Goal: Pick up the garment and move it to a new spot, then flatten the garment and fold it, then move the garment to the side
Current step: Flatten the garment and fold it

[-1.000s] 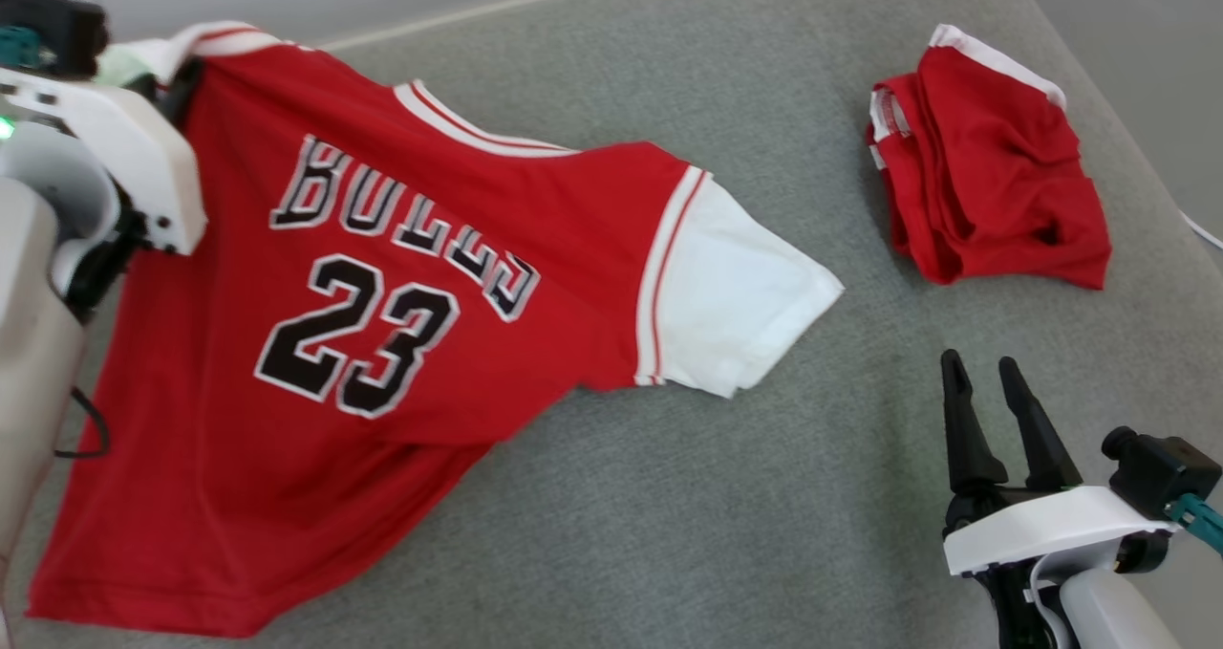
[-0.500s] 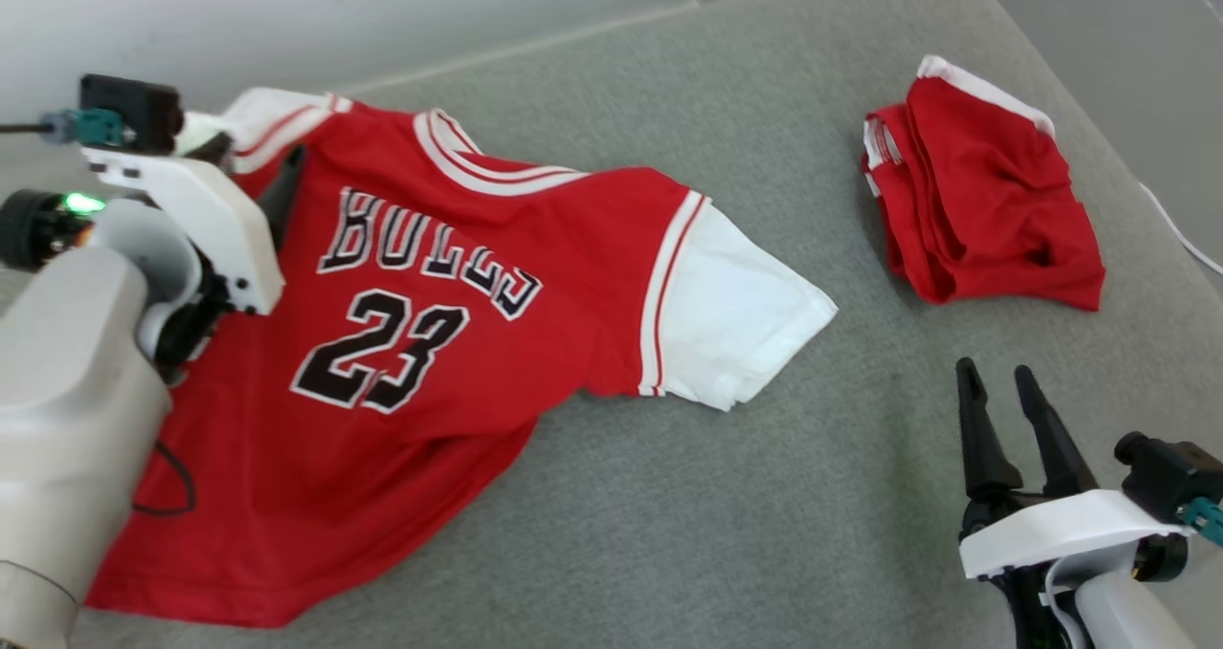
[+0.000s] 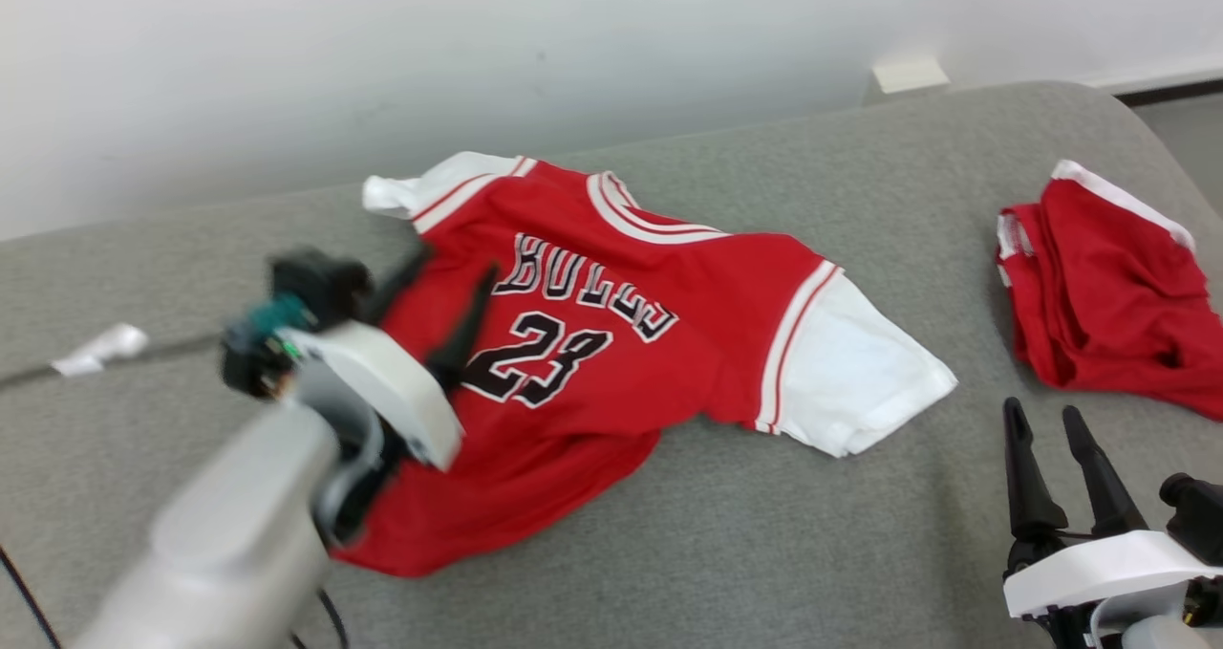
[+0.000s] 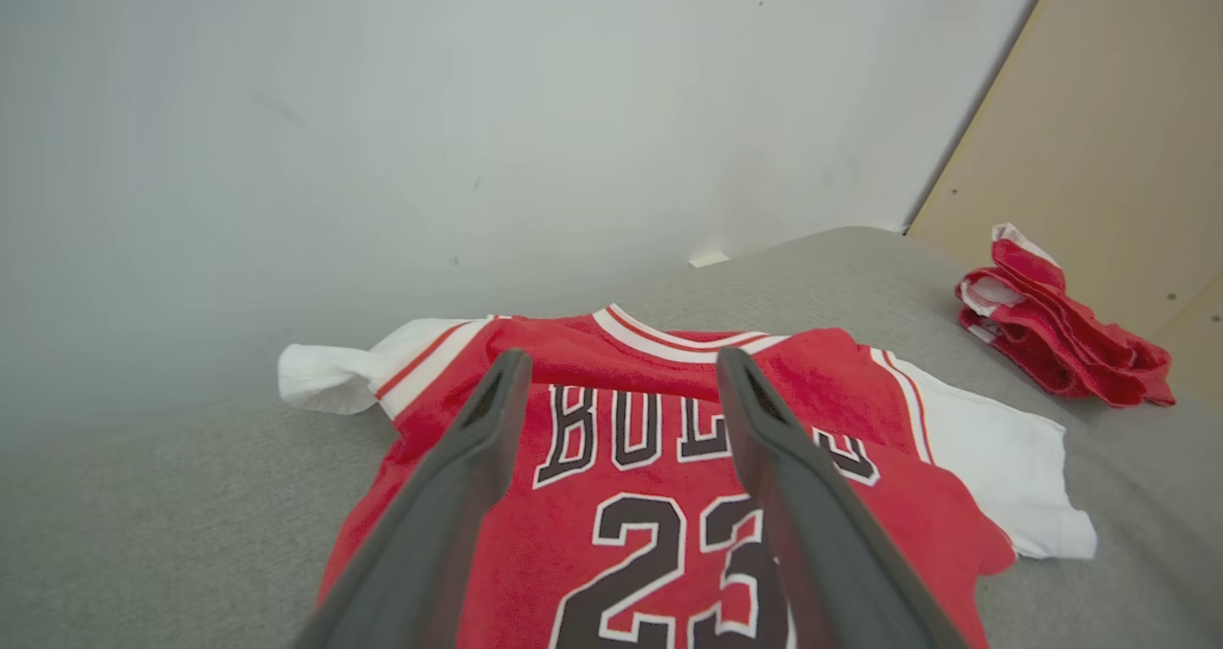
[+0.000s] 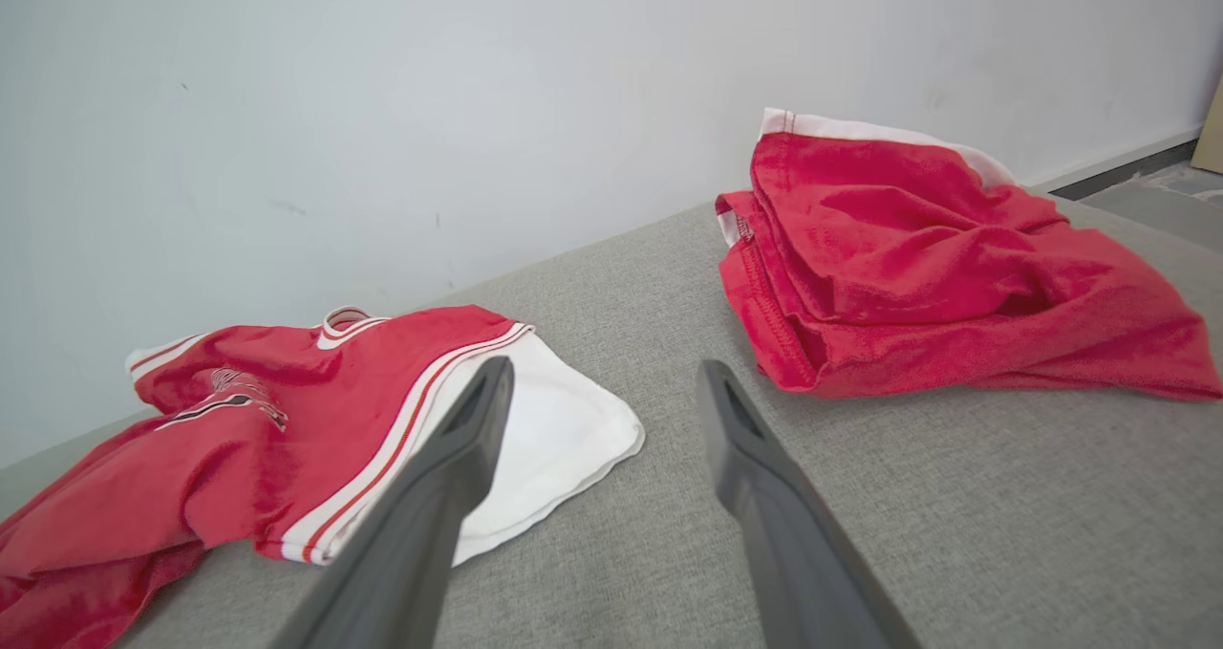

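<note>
Since a second ago the left gripper (image 3: 457, 262) has let go of the shoulder of the red Bulls 23 jersey (image 3: 669, 276) and hangs over its left half, fingers spread and empty. Nearest on the right, the right gripper (image 3: 1041, 410) hovers over the bare grey cushion (image 3: 764, 534), its fingers apart too. Beyond them the jersey lies number-up on the cushion, hem rumpled, one white sleeve reaching right. Farther right, well apart, sit crumpled red shorts (image 3: 1108, 305); a white wall (image 3: 478, 56) stands behind.
</note>
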### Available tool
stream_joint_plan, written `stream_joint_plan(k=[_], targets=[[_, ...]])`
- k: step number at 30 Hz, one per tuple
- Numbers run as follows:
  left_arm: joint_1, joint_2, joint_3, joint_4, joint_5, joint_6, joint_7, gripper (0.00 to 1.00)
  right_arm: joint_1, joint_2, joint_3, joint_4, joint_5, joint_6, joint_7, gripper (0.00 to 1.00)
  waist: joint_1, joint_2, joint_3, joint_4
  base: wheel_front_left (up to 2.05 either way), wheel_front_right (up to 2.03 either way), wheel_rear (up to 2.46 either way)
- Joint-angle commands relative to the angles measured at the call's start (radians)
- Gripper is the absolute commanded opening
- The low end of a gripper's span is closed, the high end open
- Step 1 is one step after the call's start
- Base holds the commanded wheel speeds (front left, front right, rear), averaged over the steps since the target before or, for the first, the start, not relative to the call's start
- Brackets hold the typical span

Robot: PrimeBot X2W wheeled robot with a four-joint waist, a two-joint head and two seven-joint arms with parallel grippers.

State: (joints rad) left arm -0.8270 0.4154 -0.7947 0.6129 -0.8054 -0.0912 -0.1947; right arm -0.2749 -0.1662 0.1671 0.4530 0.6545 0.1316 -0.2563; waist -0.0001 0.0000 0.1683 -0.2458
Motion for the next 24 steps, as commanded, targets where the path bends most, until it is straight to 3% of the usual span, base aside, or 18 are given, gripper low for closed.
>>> stream_joint_plan(k=[1,6,11,21,24], targets=[[0.051,-0.012,-0.018,-0.049,0.022,0.019,-0.005,1.0,0.019,-0.017,-0.01,-0.006,-0.011,-0.002,0.003,1.0,0.0001,0.0,-0.021,0.037,0.0,0.0,0.0],[0.199,-0.034,-0.092,-0.224,0.056,0.099,0.004,1.0,0.036,-0.015,-0.03,-0.026,-0.025,-0.002,0.015,1.0,0.0001,0.0,-0.035,0.058,0.0,0.0,0.0],[0.294,-0.061,-0.169,-0.326,0.07,0.137,0.056,1.0,0.043,-0.008,-0.041,-0.045,-0.038,-0.002,0.032,1.0,0.0001,0.0,-0.043,0.061,0.0,0.0,0.0],[0.248,-0.135,-0.25,-0.219,0.122,0.149,0.118,1.0,0.04,0.011,-0.039,-0.066,-0.053,-0.002,0.049,1.0,0.0001,0.0,-0.021,0.012,0.0,0.0,0.0],[0.209,-0.158,-0.269,-0.158,0.153,0.177,0.161,1.0,0.039,0.018,-0.035,-0.063,-0.055,-0.002,0.049,1.0,0.0001,0.0,-0.017,-0.007,0.0,0.0,0.0]])
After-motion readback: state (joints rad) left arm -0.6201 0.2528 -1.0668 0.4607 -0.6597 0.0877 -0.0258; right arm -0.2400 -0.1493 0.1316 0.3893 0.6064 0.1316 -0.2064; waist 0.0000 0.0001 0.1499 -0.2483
